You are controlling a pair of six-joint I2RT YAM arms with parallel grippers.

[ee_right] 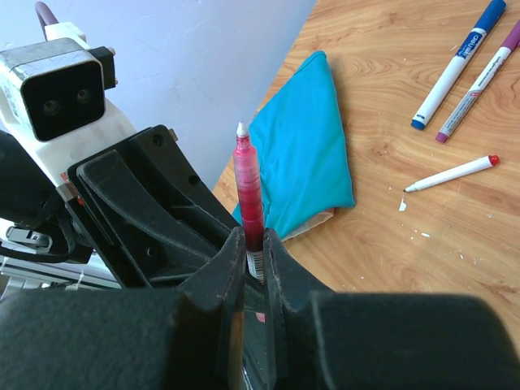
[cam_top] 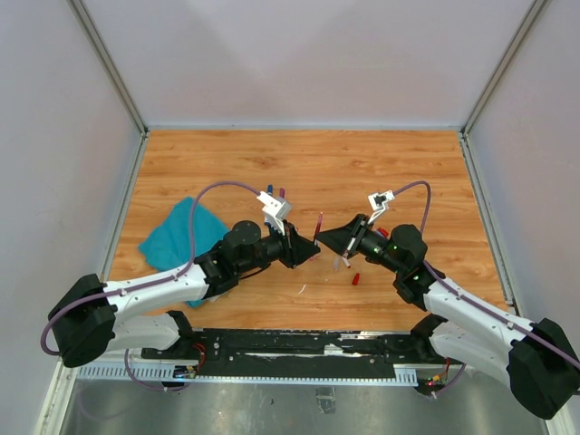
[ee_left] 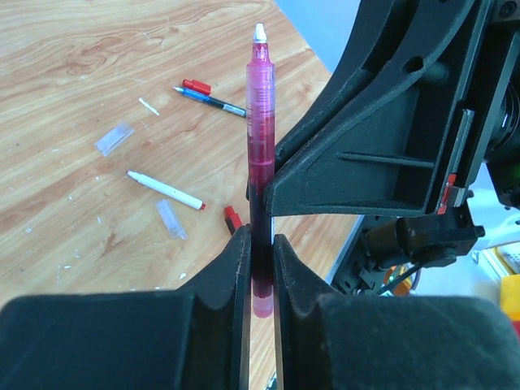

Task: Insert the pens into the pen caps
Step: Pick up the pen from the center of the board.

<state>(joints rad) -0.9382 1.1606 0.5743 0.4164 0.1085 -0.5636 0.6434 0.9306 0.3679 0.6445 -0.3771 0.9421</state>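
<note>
Two closed claws, left claw (ee_left: 260, 252) and right claw (ee_right: 254, 248), grip one pink pen (ee_left: 260, 114); opposed pulling may bend it.

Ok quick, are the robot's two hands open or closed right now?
Left gripper: closed, holding the pink pen.
Right gripper: closed, holding the same pink pen.

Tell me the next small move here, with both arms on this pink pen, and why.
Probably open the right gripper slightly. Both sets of jaws are shut on the same pink pen; the left gripper holds its lower end, tip bare and free, so one grip should suffice for capping.
</note>
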